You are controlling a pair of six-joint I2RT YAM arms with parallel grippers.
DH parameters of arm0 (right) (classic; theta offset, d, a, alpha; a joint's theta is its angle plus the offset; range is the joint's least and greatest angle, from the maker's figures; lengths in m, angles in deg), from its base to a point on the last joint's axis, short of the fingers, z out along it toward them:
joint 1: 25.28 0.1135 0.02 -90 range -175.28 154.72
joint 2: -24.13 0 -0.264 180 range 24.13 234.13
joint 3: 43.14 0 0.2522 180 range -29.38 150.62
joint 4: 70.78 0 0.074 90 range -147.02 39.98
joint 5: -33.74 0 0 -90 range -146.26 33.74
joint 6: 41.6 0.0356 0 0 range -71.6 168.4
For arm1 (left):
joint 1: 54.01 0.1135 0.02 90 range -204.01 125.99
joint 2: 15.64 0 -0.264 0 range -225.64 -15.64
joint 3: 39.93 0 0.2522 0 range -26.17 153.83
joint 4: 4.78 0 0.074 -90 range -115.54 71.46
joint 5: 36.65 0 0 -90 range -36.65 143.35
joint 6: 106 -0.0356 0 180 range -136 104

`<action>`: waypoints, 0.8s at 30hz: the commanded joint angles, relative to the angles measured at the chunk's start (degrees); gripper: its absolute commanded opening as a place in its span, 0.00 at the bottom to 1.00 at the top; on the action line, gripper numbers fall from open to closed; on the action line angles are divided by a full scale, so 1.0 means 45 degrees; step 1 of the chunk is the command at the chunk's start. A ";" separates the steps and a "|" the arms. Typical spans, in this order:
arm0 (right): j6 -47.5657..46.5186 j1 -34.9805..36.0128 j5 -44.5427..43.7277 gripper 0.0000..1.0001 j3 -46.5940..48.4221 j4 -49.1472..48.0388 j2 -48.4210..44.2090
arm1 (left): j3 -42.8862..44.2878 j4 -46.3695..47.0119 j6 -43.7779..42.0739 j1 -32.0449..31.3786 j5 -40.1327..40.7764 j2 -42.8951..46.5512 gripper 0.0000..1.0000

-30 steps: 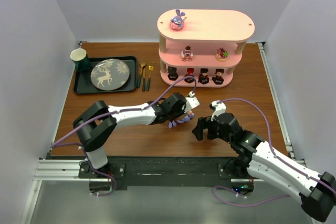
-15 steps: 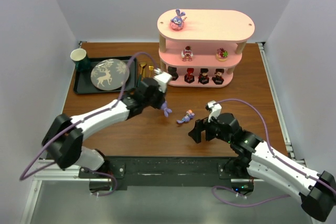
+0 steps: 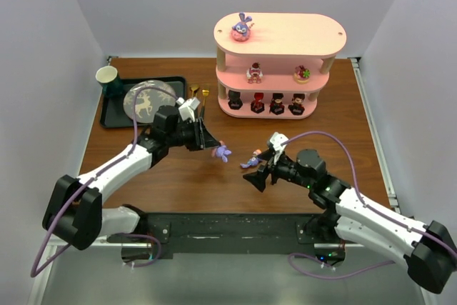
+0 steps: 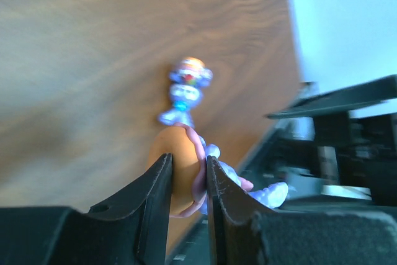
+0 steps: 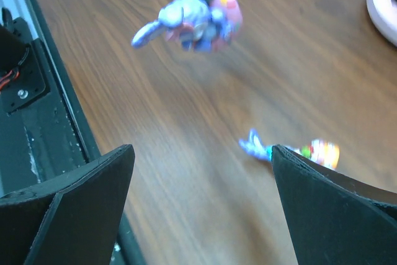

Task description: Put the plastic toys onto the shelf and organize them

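Observation:
My left gripper (image 3: 211, 144) is shut on a purple-blue bunny toy (image 3: 223, 152), held above the table left of centre; the toy shows between its fingers in the left wrist view (image 4: 186, 175) and in the right wrist view (image 5: 195, 17). A second bunny toy (image 3: 252, 159) lies on its side on the table, also in the left wrist view (image 4: 188, 85) and the right wrist view (image 5: 291, 151). My right gripper (image 3: 261, 169) is open, well above the table. The pink shelf (image 3: 280, 62) stands at the back with a bunny toy (image 3: 241, 29) on top, two small toys on the middle tier and several dark ones below.
A black tray (image 3: 108, 116) with a deer plate (image 3: 148, 99) and a green cup (image 3: 108, 78) sits at the back left. Gold spoons (image 3: 199, 101) lie between tray and shelf. The table's near edge and metal rail run below the arms.
My left arm has swung left and back, carrying the bunny toy away from the table's centre. My right gripper has advanced left toward the lying bunny toy.

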 commanded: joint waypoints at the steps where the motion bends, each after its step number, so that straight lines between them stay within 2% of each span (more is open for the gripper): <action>1: -0.1570 0.0133 0.1248 0.96 0.0771 -0.2263 0.0912 | -0.0865 0.3228 0.3925 0.0348 -0.2590 0.0883 0.00; 3: -0.1961 0.0152 0.1697 0.96 0.1123 -0.2596 0.1321 | -0.1646 0.4960 0.5755 0.0407 -0.2825 0.1157 0.00; 6: -0.2059 0.0133 0.2654 0.95 0.1572 -0.3144 0.2006 | -0.2214 0.5965 0.7013 0.0426 -0.2807 0.1352 0.00; 18: -0.2313 0.0133 0.5272 0.83 0.2978 -0.3282 0.2494 | -0.3289 0.7783 0.9047 0.0426 -0.3197 0.1841 0.00; 24: -0.2840 0.0152 0.5449 0.80 0.3525 -0.3028 0.3042 | -0.3211 0.7824 0.9205 0.0407 -0.3373 0.2075 0.00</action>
